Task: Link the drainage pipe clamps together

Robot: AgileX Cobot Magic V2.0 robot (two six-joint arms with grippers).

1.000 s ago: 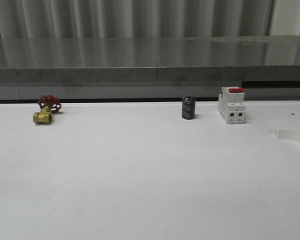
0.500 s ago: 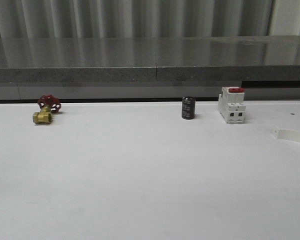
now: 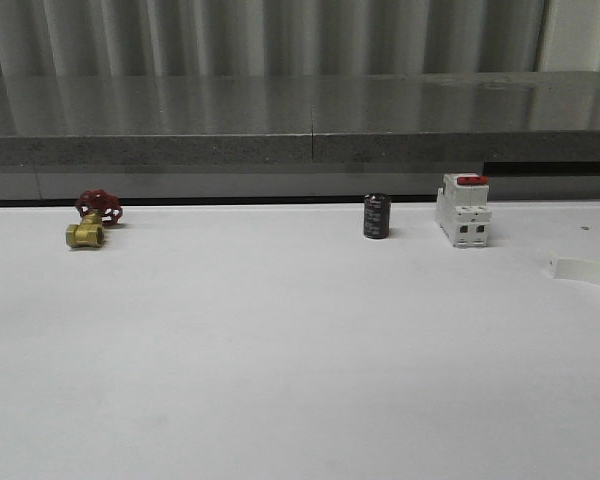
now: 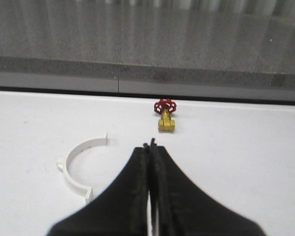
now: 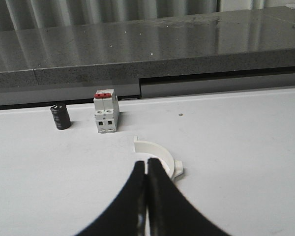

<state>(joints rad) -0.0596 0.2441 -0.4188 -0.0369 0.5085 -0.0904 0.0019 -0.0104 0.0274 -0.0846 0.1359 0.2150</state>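
Nothing joined yet: left gripper (image 4: 150, 147) and right gripper (image 5: 146, 167) both closed, empty, one clamp half (image 4: 78, 167) beside the left, other clamp half (image 5: 160, 155) seemingly just past the right, halves lying well apart

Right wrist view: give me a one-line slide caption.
Shut right pincer poised before a white plastic semicircular clamp half, with a white red-topped breaker and a black cylindrical capacitor beyond.

left clamp half (image 4: 76, 167): white semicircular half-ring, flat on table, outer tab showing | right clamp half (image 5: 160, 158): white half-ring, flat on table, at right edge in front view (image 3: 586, 270) | halves unjoined
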